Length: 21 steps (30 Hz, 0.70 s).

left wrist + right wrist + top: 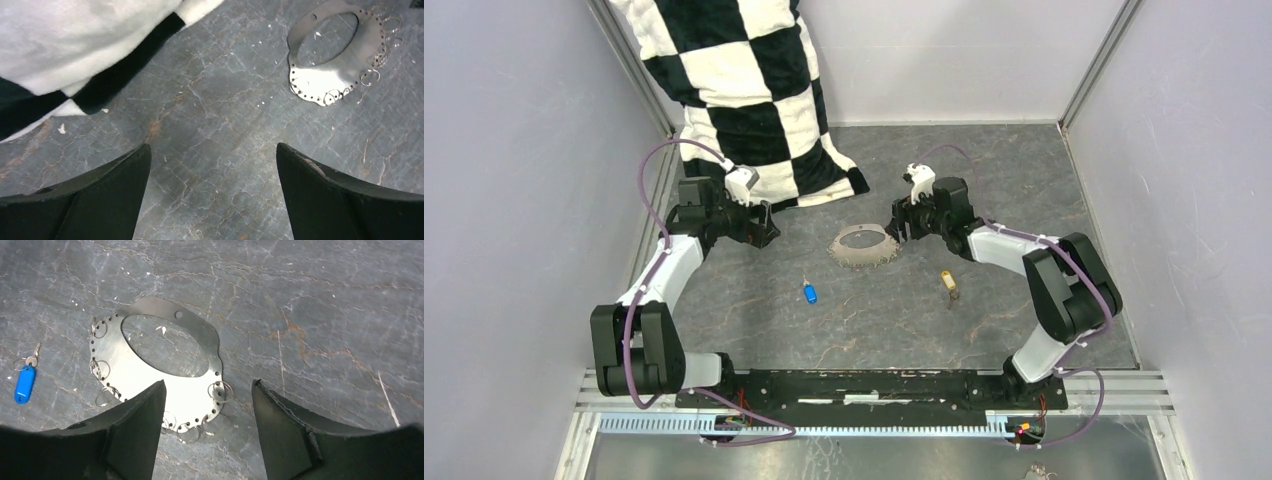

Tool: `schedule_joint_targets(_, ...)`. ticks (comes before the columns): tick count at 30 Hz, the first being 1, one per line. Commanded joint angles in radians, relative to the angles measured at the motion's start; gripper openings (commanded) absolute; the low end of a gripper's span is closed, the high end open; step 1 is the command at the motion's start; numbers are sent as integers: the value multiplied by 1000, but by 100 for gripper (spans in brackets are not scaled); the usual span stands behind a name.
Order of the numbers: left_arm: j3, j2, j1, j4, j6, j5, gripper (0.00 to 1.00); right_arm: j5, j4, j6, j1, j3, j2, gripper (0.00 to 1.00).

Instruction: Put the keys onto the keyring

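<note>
Silver-grey metal keyring (857, 263) lies flat on the dark marbled table surface (1024, 200), about mid-table. It shows as an oval plate with a large cutout, a row of small holes along its rim and several small split rings hung through them (125, 375) (325, 75). No key is on it.

Blue-headed key (811, 292) lies on the table near and left of the keyring, apart from it; the right wrist view shows its small metal ring and blade (24, 384). Yellow-headed key (948, 281) lies near and right of the keyring, also apart.

Right gripper (894, 228) sits just right of the keyring, its fingers apart, nothing clamped; from its wrist view the plate's edge falls between the two fingers (208, 385). Contact cannot be told.

Left gripper (769, 232) is left of the keyring, well apart from it, fingers spread wide and empty (212, 147), beside the near edge of a black-and-white checkered cloth (744, 90).
</note>
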Motion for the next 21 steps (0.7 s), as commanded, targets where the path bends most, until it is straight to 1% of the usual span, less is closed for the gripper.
schedule_joint_targets(1,44,3,-24,-64,52,16,100,-74,-37,-12,11,71,56,67)
schedule_joint_targets(5,41,-5,-32,-84,57,4,100,-20,-61,-38,25,75,92,61)
schedule_joint_targets(6,39,-9,-32,-85,58,0,100,-4,-65,-42,29,73,95,61)
schedule_joint_targets(7,36,-14,-60,-84,58,-3,100,24,-71,-46,32,73,102,61)
schedule_joint_targets(10,35,-20,-70,-89,58,-12,100,74,-90,-52,41,75,117,58)
schedule_joint_targets(13,36,-25,-76,-94,60,-18,100,108,-86,-53,50,59,113,55)
schedule_joint_targets(17,36,-34,-80,-95,68,-23,100,128,-77,-62,65,43,102,47)
schedule_joint_targets(21,39,-37,-80,-102,72,-24,100,180,-90,-82,84,54,108,43)
